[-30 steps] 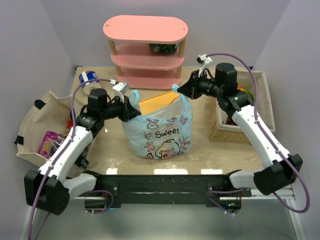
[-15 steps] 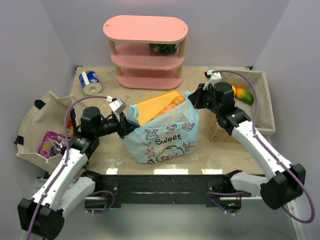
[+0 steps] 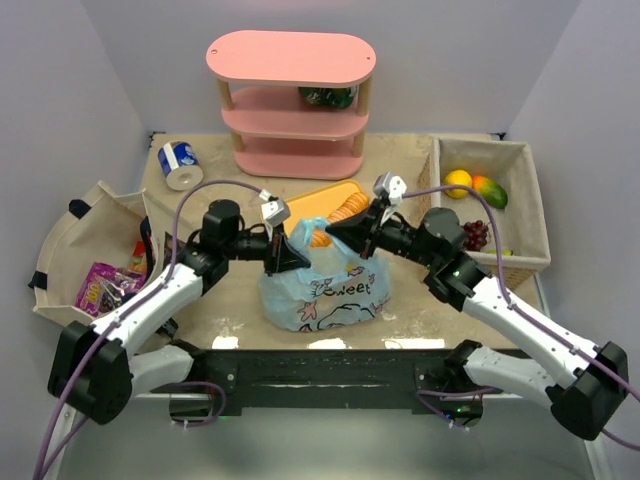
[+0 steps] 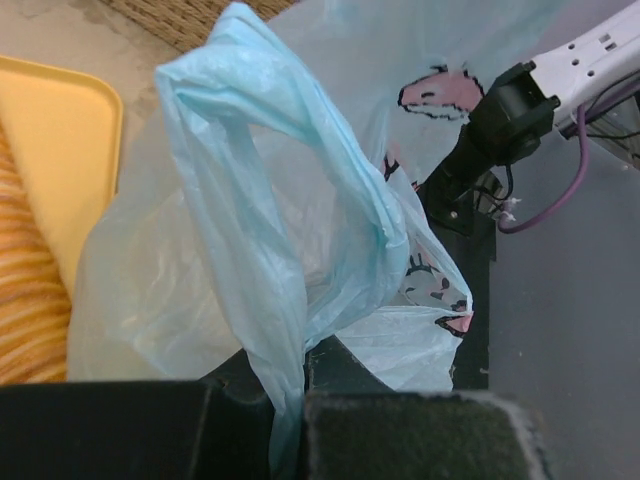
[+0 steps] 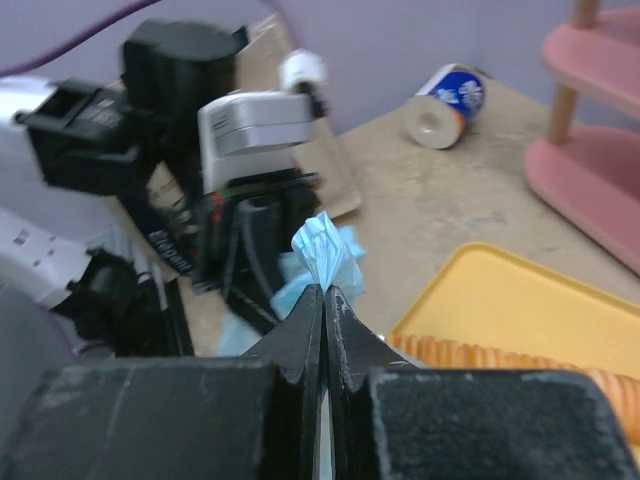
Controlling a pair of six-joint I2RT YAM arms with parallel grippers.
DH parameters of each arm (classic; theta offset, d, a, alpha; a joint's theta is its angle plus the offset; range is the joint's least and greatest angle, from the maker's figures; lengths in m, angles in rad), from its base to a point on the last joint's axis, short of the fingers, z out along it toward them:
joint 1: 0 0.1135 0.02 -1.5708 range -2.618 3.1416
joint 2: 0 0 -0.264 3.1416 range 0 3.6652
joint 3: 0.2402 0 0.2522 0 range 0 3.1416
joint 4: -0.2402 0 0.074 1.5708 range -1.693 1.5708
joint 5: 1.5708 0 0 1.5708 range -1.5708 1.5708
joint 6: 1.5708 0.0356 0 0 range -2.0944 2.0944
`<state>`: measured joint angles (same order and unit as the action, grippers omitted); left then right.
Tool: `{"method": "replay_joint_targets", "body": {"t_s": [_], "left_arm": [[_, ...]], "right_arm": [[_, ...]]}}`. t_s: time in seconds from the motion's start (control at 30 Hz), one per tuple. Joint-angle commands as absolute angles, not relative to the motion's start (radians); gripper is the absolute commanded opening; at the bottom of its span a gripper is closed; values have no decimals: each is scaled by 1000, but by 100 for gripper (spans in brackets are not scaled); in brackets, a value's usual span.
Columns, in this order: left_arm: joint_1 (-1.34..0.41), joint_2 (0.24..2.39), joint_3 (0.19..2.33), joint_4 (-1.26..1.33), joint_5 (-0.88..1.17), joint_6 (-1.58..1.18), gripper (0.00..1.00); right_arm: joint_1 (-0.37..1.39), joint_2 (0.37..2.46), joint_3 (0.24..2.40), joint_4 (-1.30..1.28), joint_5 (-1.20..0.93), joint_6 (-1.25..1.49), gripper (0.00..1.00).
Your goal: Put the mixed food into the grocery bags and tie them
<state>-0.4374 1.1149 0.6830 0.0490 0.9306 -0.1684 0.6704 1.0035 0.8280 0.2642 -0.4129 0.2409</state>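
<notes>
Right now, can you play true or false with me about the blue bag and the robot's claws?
1. Both claws are pinching the blue bag. True: the left claw and the right claw are each shut on a handle of the blue bag.
2. The can is inside the bag. False: the can lies on its side on the table, near the pink shelf.
3. The basket on the right has fruit in it. True: fruit sits in the basket.
4. The pink shelf has fallen over. False: it stands upright at the back.
</notes>
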Motion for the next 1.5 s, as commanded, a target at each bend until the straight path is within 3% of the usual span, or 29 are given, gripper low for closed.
{"method": "replay_joint_targets", "body": {"t_s": [0.0, 0.8, 0.9, 0.93, 1.1, 1.13, 1.23, 1.47], "left_arm": [[-460, 1160, 778, 61, 1006, -132, 0], [-526, 1121, 753, -44, 983, -57, 0], [-525, 1102, 756, -61, 973, -38, 28], [-525, 1092, 756, -75, 960, -31, 42], [-526, 1032, 744, -107, 930, -5, 62], [-526, 1028, 747, -116, 914, 24, 70], [-526, 1000, 753, -143, 864, 47, 76], [-523, 991, 753, -92, 842, 25, 77]], "right_arm": [[753, 983, 784, 356, -453, 206, 0], [859, 1072, 715, 456, -411, 201, 0], [859, 1074, 695, 482, -400, 210, 0], [859, 1072, 692, 482, -394, 210, 0], [861, 1062, 687, 466, -356, 198, 0], [859, 1060, 684, 466, -356, 193, 0], [859, 1058, 684, 460, -357, 193, 0], [859, 1078, 693, 449, -394, 186, 0]]}}
